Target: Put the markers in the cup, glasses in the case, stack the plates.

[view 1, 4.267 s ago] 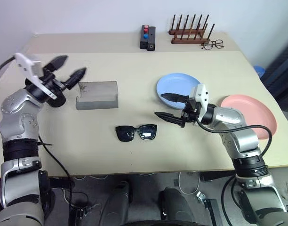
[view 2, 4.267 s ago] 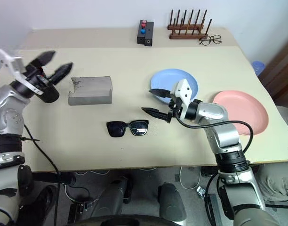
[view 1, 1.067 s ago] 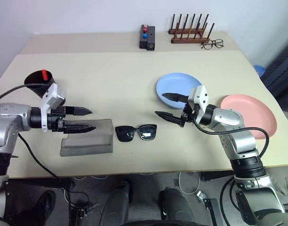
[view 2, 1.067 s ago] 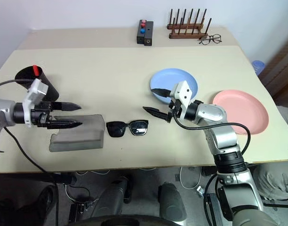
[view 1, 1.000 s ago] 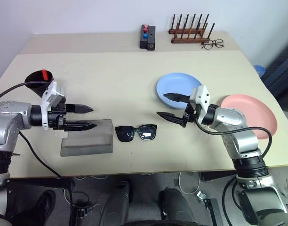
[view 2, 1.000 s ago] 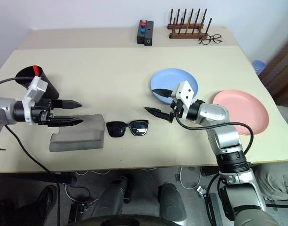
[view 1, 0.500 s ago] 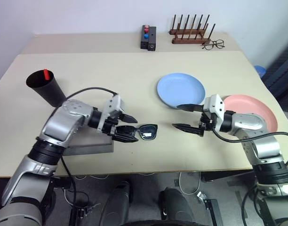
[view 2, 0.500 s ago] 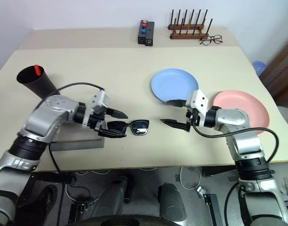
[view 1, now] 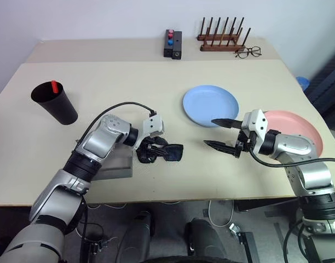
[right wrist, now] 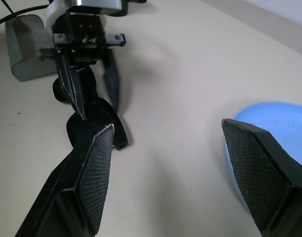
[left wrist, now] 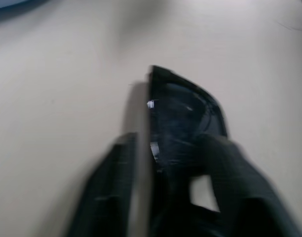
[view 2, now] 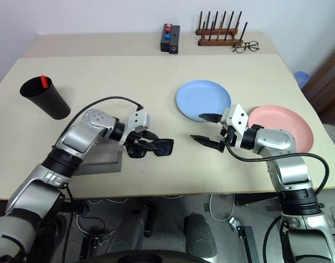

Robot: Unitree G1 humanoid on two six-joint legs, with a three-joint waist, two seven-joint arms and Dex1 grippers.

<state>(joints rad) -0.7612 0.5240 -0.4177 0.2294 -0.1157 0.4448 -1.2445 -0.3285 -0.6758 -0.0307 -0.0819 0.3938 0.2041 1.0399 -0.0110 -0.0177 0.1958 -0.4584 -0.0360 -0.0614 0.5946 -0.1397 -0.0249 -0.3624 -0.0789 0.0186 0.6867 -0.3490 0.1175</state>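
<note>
table (view 1: 129,87): beige top, seam near far edge | wall (view 1: 102,16): plain white behind | floor (view 1: 173,219): grey, cables beneath | far edge: wooden peg rack (view 1: 220,37), black box (view 1: 173,44), wire spectacles (view 1: 248,52)

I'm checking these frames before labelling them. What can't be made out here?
- Second marker: only a red cap shows at the cup rim; the cup wall hides the rest.
- Case: mostly hidden by the left arm in the eye views.
- Left gripper on the glasses: left wrist view is blurred, so the grip is unclear.
</note>
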